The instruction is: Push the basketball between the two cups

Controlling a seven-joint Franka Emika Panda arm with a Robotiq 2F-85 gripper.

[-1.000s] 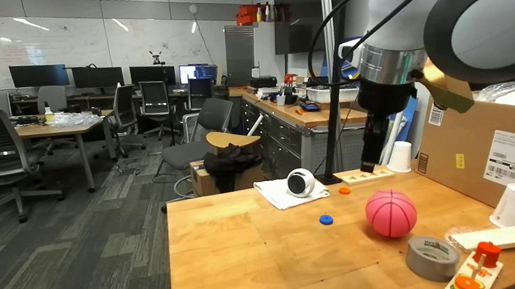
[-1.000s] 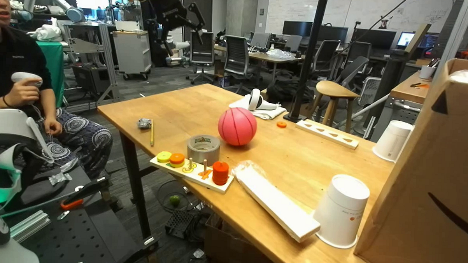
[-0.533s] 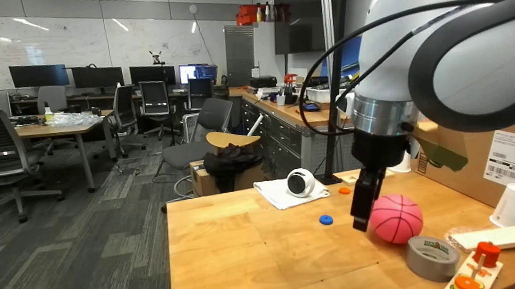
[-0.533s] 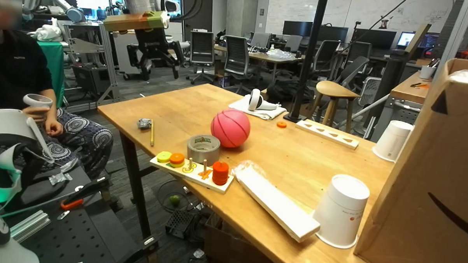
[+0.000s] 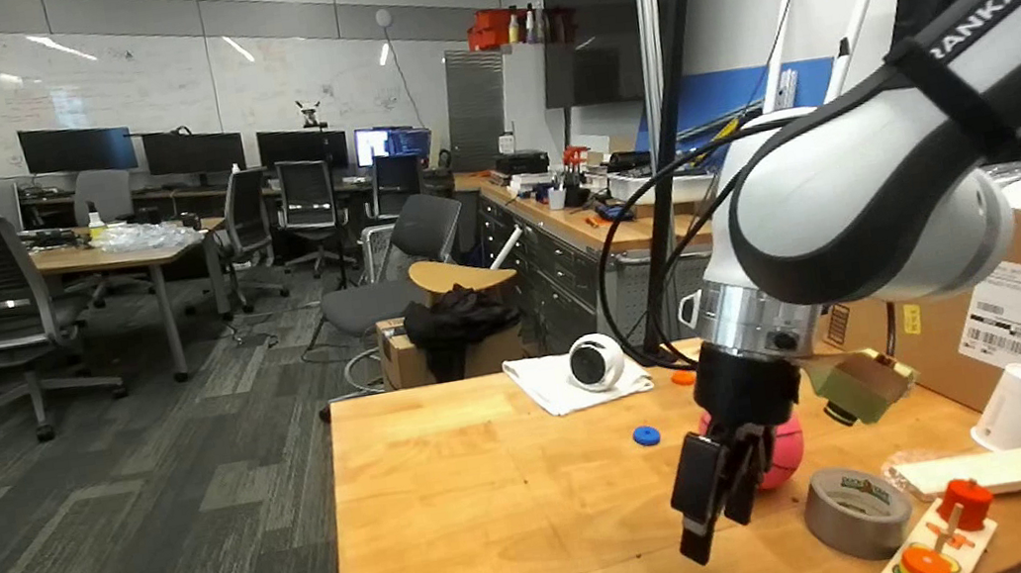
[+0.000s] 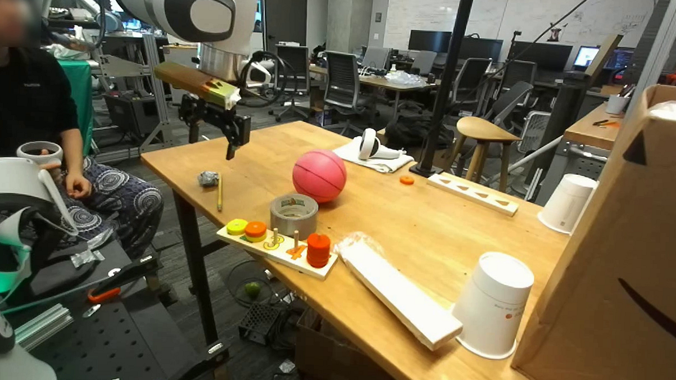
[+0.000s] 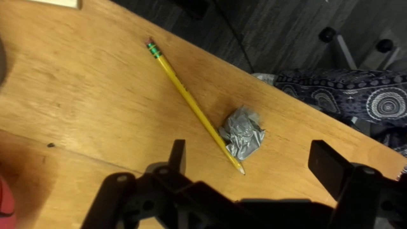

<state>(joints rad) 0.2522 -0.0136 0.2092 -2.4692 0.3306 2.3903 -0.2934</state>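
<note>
Near the duct tape roll (image 6: 293, 226), the basketball (image 6: 319, 176) has drifted farther from both paper cups (image 6: 492, 307), likely lengthening the push; the end effector (image 7: 248, 156) has descended, spread wide, empty.

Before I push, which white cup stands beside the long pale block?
In an exterior view, the foreground cup, beside the pale block; the other cup stands near the wooden strip.
</note>
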